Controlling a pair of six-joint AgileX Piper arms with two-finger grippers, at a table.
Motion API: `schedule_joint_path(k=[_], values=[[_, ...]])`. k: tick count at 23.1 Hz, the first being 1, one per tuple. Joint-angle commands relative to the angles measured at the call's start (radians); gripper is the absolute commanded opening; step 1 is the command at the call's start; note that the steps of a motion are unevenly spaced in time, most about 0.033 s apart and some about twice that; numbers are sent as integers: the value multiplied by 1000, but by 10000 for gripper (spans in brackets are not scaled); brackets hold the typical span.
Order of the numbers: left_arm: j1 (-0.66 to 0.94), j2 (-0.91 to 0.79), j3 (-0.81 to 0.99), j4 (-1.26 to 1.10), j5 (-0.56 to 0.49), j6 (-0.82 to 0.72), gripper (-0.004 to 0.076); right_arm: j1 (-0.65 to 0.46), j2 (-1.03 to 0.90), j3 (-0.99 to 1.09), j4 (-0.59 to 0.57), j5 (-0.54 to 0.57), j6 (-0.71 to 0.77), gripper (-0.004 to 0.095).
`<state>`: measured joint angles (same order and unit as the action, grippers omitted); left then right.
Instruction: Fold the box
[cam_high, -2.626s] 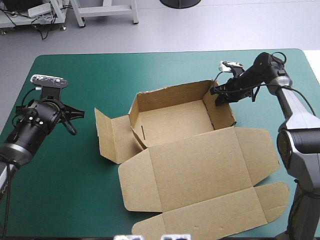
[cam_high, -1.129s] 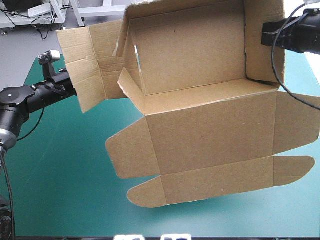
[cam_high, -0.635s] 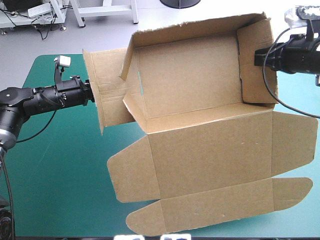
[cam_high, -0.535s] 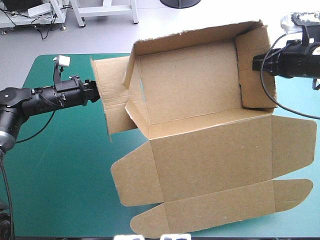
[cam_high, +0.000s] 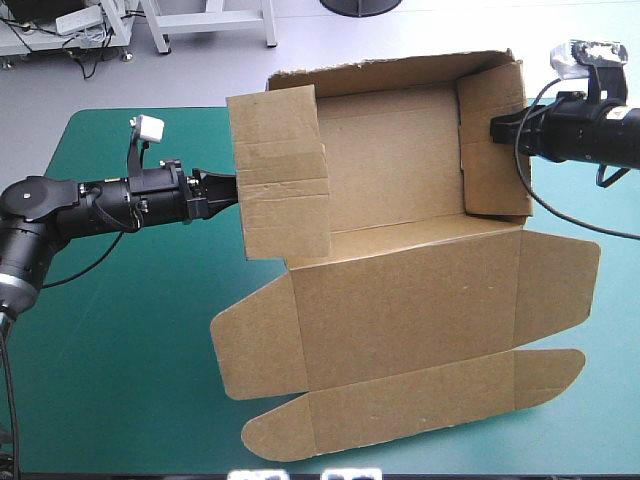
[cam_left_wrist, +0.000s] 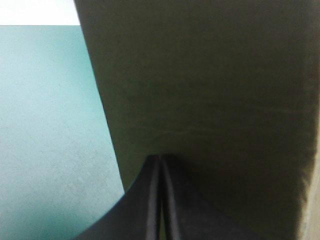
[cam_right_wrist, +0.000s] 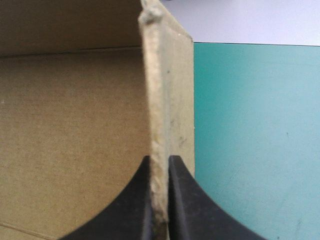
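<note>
We hold the brown box (cam_high: 400, 200) up off the teal-green table (cam_high: 120, 380), over its middle and toward the far edge. The open tray tips toward the camera, and the flat lid (cam_high: 410, 310) hangs down toward the near edge.

The right gripper (cam_high: 497, 128) pinches the top of the tray's right end wall (cam_right_wrist: 167, 100). Its black fingers are nearly closed, with the board's edge between them.

The left gripper (cam_high: 228, 190) has its fingers pressed together into a single point. It grips nothing and pushes that tip against the outer face of the left flap (cam_high: 280, 175).

That flap is what has changed. Just before, it splayed outward toward the table's left edge. Now it has swung in and stands across the tray's left end, covering part of the inside.

We judge that the left wall is going up to match the right one. It still has to be tucked down inside, and the lid remains open.
</note>
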<state>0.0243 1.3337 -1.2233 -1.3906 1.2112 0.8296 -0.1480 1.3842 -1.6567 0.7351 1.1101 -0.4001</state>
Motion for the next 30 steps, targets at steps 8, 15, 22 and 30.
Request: schedule_joint_path(k=[8,15,22,30], values=[[-21,-29,-32,-141,78,-12,226,-6,-30,-2,18,-127,3,-4],[-37,-29,-32,-179,78,-12,262,-6,-18,26,27,-143,-7,-4],[-37,-29,-32,-112,7,-17,261,10,-12,28,57,-137,-16,-4],[-37,-29,-32,-80,-33,-45,261,102,-10,28,-8,-168,11,-4]])
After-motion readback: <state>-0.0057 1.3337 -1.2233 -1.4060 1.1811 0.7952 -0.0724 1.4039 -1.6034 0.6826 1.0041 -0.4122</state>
